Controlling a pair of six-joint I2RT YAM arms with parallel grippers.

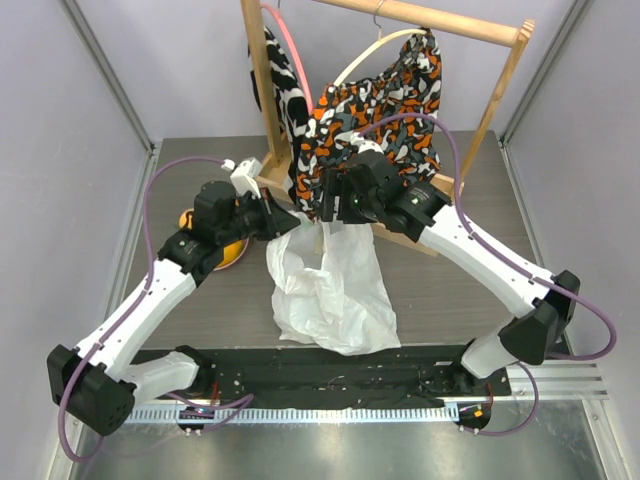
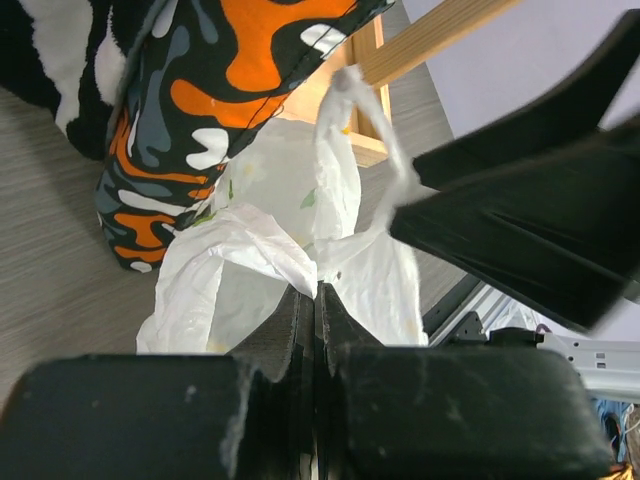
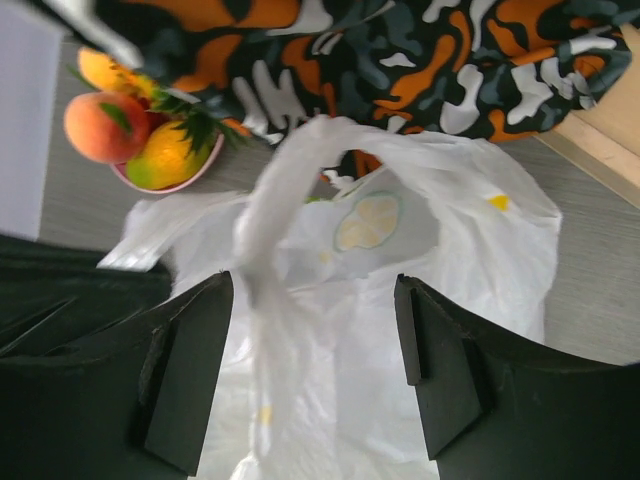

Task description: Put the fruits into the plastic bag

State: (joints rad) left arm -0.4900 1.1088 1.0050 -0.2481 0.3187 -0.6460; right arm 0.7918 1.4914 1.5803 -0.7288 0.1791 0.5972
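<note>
A grey table (image 1: 450, 290) carries a wooden rack (image 1: 500, 90) at its far side, and a patterned cloth (image 1: 380, 110) in orange, black and white hangs from the rack. Just in front of the cloth, above the table, the plastic bag (image 1: 330, 290) hangs from the left gripper, crumpled, with its mouth turned toward the rack and its body trailing toward the arm bases. The left gripper (image 2: 316, 310) sits at the bag's upper left corner, jaws clenched tight together on a fold of the bag's rim. The right gripper (image 3: 315, 300) hangs over the mouth from the other side, jaws spread wide and released. One handle loop (image 3: 270, 200) rises between them close to one finger; whether it touches cannot be told. Left of the bag, partly under the left arm, a pink plate (image 3: 185, 180) rests on the table. The fruits (image 3: 130, 130) are heaped on it, outside the bag, a peach (image 3: 100, 125) and a mango (image 3: 165, 160) among them.
</note>
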